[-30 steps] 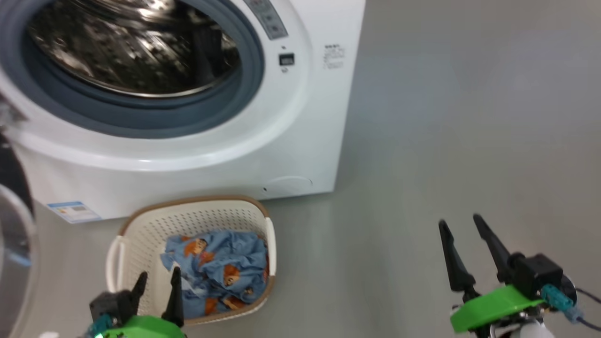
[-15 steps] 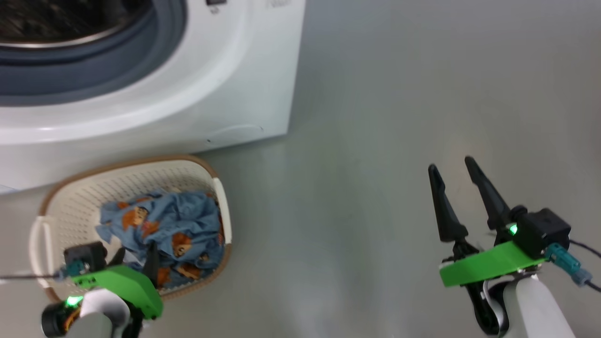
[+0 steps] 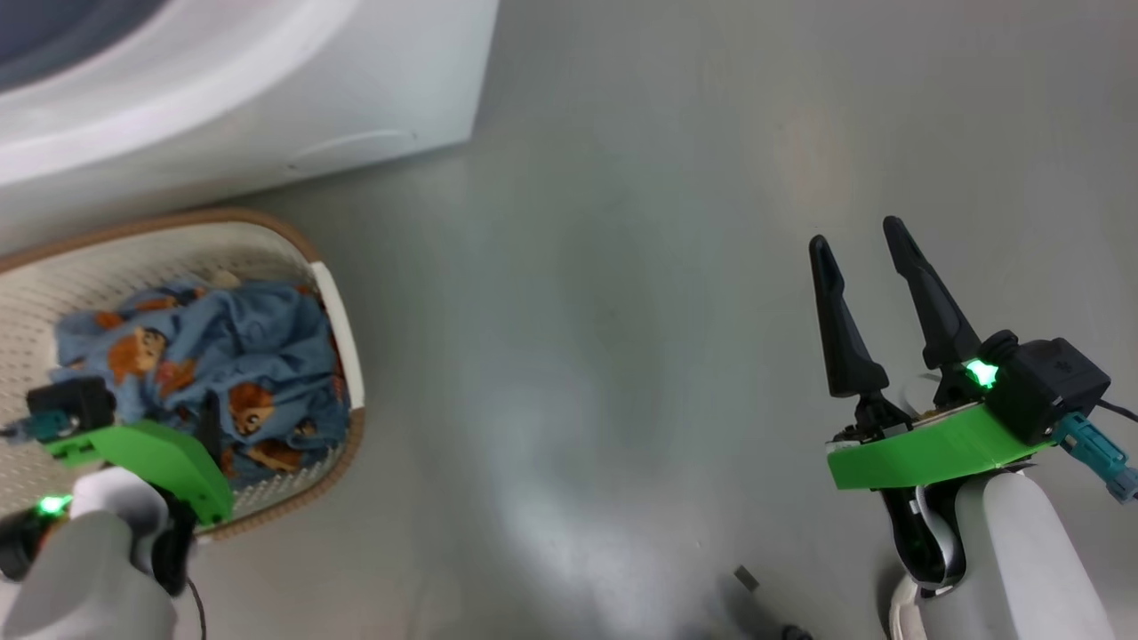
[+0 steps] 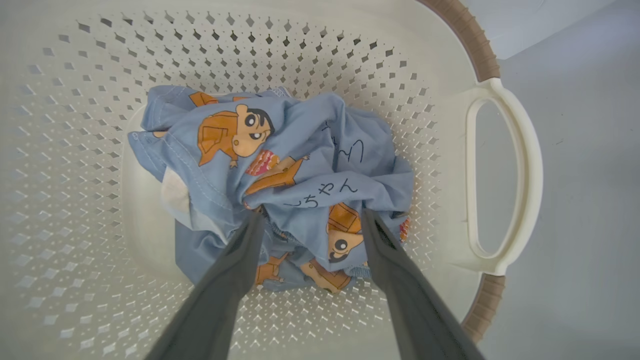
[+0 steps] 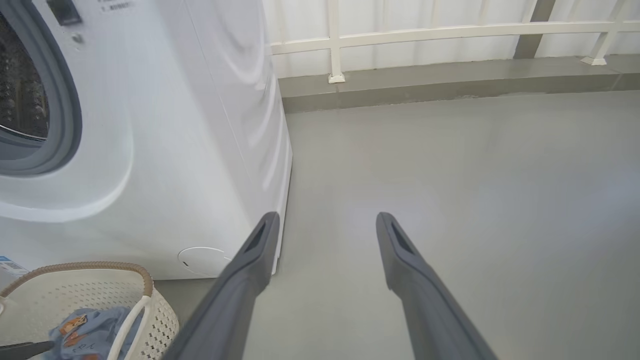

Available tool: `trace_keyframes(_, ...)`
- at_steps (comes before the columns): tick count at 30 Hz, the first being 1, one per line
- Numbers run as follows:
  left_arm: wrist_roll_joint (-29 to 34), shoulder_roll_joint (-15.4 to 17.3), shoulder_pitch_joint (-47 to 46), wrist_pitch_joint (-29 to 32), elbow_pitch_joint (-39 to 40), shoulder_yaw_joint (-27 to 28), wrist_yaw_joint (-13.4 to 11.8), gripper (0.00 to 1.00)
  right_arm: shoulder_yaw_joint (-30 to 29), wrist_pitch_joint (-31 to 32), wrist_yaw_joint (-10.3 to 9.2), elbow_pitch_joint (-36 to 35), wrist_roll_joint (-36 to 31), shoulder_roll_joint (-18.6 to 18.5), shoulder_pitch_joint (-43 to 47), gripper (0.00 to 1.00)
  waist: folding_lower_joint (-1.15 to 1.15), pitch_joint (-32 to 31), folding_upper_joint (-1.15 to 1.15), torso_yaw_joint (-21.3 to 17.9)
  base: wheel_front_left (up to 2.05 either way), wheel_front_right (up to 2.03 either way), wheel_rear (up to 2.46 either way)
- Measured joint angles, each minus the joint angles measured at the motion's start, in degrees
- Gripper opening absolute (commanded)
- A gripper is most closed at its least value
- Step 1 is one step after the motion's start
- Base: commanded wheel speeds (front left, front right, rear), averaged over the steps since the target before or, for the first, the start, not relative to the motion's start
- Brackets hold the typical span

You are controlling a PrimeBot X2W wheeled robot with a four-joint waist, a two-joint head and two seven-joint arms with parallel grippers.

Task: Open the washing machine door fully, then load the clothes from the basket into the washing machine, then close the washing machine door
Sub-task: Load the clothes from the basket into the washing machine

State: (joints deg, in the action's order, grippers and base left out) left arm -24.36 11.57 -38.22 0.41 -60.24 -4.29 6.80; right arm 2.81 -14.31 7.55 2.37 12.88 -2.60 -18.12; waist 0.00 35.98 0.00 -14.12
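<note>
Two grippers in play, both with fingers spread wide. First the left gripper [image 4: 311, 217]: it is coming down over the basket [image 4: 75, 150], its dark fingers [image 4: 225, 280] still above the clothes [image 4: 300, 165]. The tips are still well above the fabric, with blue cloth below them and nothing pinched. The clothes lie in one crumpled heap on the basket's bottom (light blue, orange-brown cartoon figures, a white patch on one side). One white handle [image 4: 530, 165] shows at the right of the left wrist view. The basket stands on the grey floor [image 3: 622, 311], just in front of the washing machine [image 5: 200, 125], near its front corner. Now the right gripper [image 3: 854, 233]: it is well apart from the basket, hovering over bare floor, fingers parted with nothing between them. In the right wrist view the drum mouth sits at the left edge, grey rubber ring [image 5: 70, 115] around it, and a pale railing [image 5: 425, 32] runs along the back.
</note>
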Motion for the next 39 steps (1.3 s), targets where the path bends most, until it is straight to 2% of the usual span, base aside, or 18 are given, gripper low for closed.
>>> trace_keyframes(9, 0.1, 2.7, -7.3, -0.6, -4.7, -0.2, -0.2, 1.00, 0.0, 0.0, 0.00, -2.5, 0.4, 0.0, -2.2, 1.00, 0.00, 5.7, 0.00, -1.4, 0.00, 0.00, 0.00)
trace_keyframes(19, 0.6, 3.6, -14.0, -0.3, -9.6, -1.6, -0.3, 1.00, 0.0, 0.0, 0.00, -4.4, 0.8, 0.0, -3.3, 1.00, 0.00, 11.6, 0.00, -1.9, 0.00, 0.00, 0.00)
trace_keyframes(23, 1.3, 4.8, -16.4, 0.3, -10.6, -2.5, -0.6, 1.00, -0.1, 0.0, 0.00, -5.3, 0.8, 0.0, -3.3, 1.00, 0.00, 13.8, 0.00, -2.3, 0.00, 0.00, 0.00)
trace_keyframes(35, 3.6, 5.6, -20.4, 1.6, -12.4, -5.5, -2.1, 1.00, -1.0, 0.0, 0.00, -7.0, 1.4, 0.1, -3.3, 1.00, 0.00, 18.9, 0.00, -4.1, 0.00, 0.00, 0.00)
trace_keyframes(36, 3.6, 5.8, -20.6, 1.3, -12.5, -5.7, -2.3, 0.90, -1.3, 0.0, 0.00, -7.1, 1.4, 0.1, -3.3, 1.00, 0.00, 19.1, 0.00, -4.3, 0.00, 0.00, 0.00)
trace_keyframes(37, 3.8, 5.9, -20.7, 0.9, -12.5, -6.0, -2.6, 0.52, -1.6, 0.0, 0.00, -7.2, 1.4, 0.1, -3.3, 1.00, 0.00, 19.3, 0.00, -4.4, 0.00, 0.00, 0.00)
trace_keyframes(39, 4.2, 5.8, -20.8, 0.2, -12.6, -6.6, -2.8, 0.00, -1.9, 0.0, 0.00, -7.3, 1.4, 0.1, -3.3, 1.00, 0.00, 19.5, 0.00, -4.5, 0.00, 0.00, 0.00)
